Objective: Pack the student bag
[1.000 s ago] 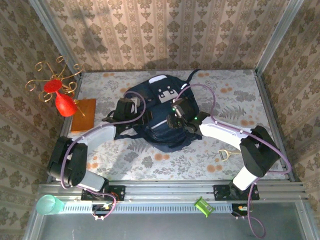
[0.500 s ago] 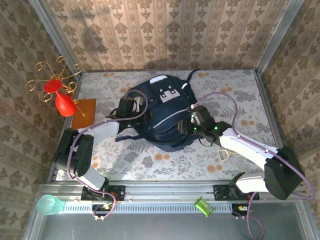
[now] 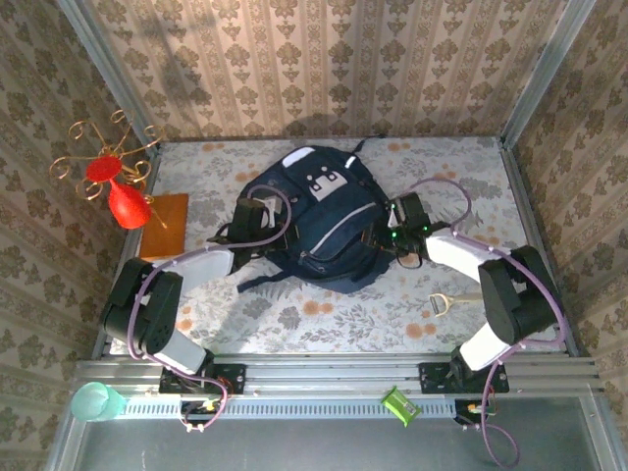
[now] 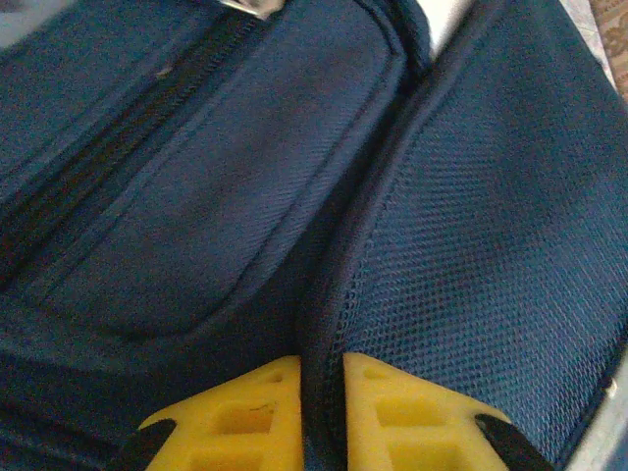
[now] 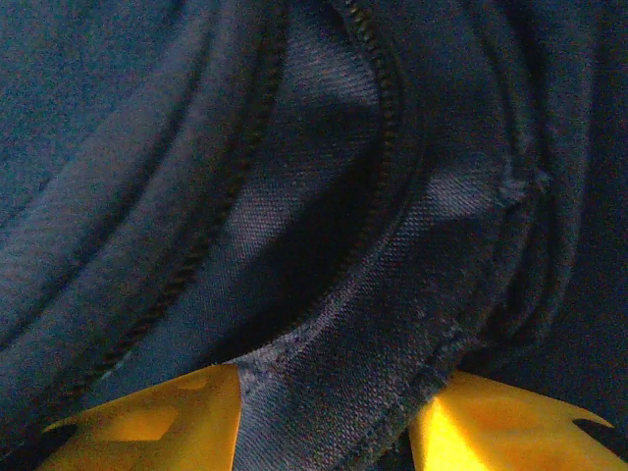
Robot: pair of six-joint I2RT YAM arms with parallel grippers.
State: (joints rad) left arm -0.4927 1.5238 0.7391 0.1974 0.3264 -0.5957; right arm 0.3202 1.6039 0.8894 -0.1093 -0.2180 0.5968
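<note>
The student bag [image 3: 319, 221], a dark navy backpack with a white-grey patch, lies in the middle of the table. My left gripper [image 3: 267, 218] is at its left side. In the left wrist view the yellow fingers [image 4: 245, 422] of the left gripper [image 4: 322, 392] are shut on a thin seam fold of the bag [image 4: 471, 196]. My right gripper [image 3: 385, 235] is at the bag's right side. In the right wrist view the right gripper [image 5: 324, 412] has a broad band of the bag's fabric [image 5: 294, 196] filling the gap between its fingers [image 5: 157, 422].
A red vase with a gold wire stand [image 3: 123, 201] and an orange-brown board [image 3: 165, 224] sit at the left. A small pale tool [image 3: 442, 302] lies on the table near the right arm. A teal cup [image 3: 93, 400] and a green item [image 3: 397, 404] rest by the front rail.
The right gripper has moved off the top of the bag to its right side. The left gripper has closed on the bag's left edge. The bag has spread and shifted slightly.
</note>
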